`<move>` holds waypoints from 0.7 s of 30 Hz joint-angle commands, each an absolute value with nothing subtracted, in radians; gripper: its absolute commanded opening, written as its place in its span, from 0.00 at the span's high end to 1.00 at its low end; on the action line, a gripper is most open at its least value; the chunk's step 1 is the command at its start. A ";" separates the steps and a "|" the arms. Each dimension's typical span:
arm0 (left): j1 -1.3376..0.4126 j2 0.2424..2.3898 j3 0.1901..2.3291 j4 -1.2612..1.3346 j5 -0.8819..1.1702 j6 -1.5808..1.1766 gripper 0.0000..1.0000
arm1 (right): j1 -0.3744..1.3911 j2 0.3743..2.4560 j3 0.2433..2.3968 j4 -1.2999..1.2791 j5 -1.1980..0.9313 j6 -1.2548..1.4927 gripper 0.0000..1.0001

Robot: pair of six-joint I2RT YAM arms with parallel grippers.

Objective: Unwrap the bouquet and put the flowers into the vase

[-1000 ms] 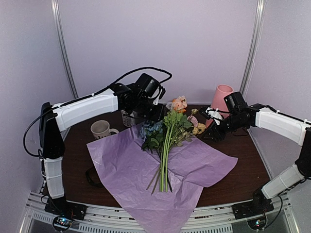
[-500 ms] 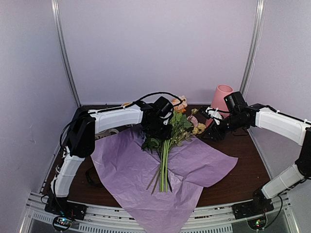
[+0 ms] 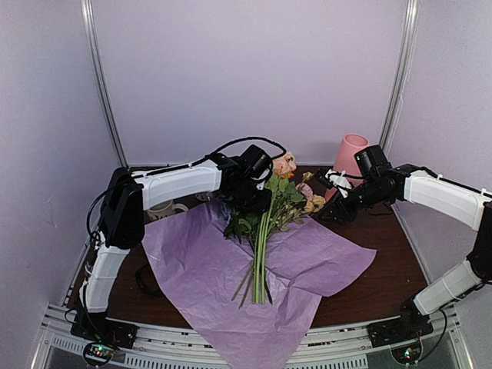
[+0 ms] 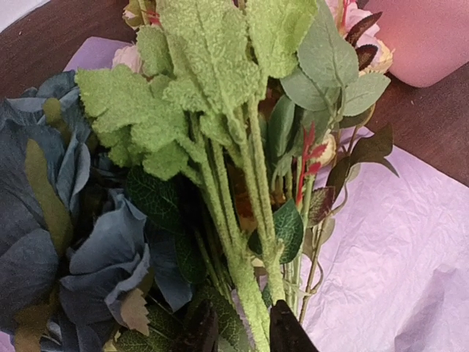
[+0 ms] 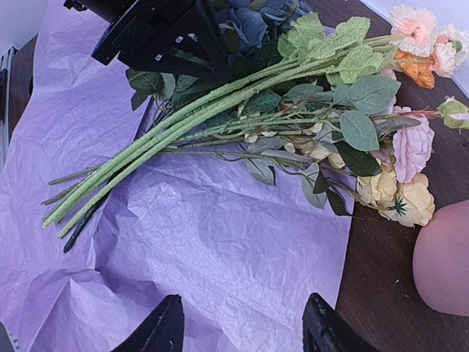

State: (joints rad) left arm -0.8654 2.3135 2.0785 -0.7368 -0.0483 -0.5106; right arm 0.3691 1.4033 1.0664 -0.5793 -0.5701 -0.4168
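1. Left gripper (image 4: 243,331): jaws narrowly apart, straddling the green stems of the flowers (image 3: 261,238); can't tell if clamped.
2. Right gripper (image 5: 245,328): jaws wide apart, holding nothing, over the tissue paper (image 3: 200,269).
3. Flowers lie on the paper, middle of the bench (image 3: 388,288), blooms far; vase (image 3: 350,152) far right.

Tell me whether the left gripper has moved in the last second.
Yes. In the top view the left gripper has come down and nearer, from the far edge of the tissue paper onto the flowers.
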 commanded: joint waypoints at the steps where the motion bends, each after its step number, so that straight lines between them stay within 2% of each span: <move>1: -0.848 2.344 2.126 -0.746 -0.029 -0.520 0.75 | 0.373 1.398 1.060 -0.580 -0.589 -0.420 0.45; 5: -0.849 2.380 2.141 -0.743 -0.031 -0.526 0.81 | 0.373 1.395 1.060 -0.581 -0.588 -0.420 0.45; 8: -0.848 2.389 2.147 -0.735 -0.031 -0.522 0.81 | 0.373 1.393 1.060 -0.580 -0.589 -0.421 0.45; 13: -0.849 2.394 2.156 -0.728 -0.013 -0.522 0.76 | 0.373 1.399 1.061 -0.581 -0.589 -0.422 0.45; 21: -0.847 2.425 2.168 -0.728 0.010 -0.531 0.75 | 0.373 1.401 1.063 -0.586 -0.592 -0.425 0.45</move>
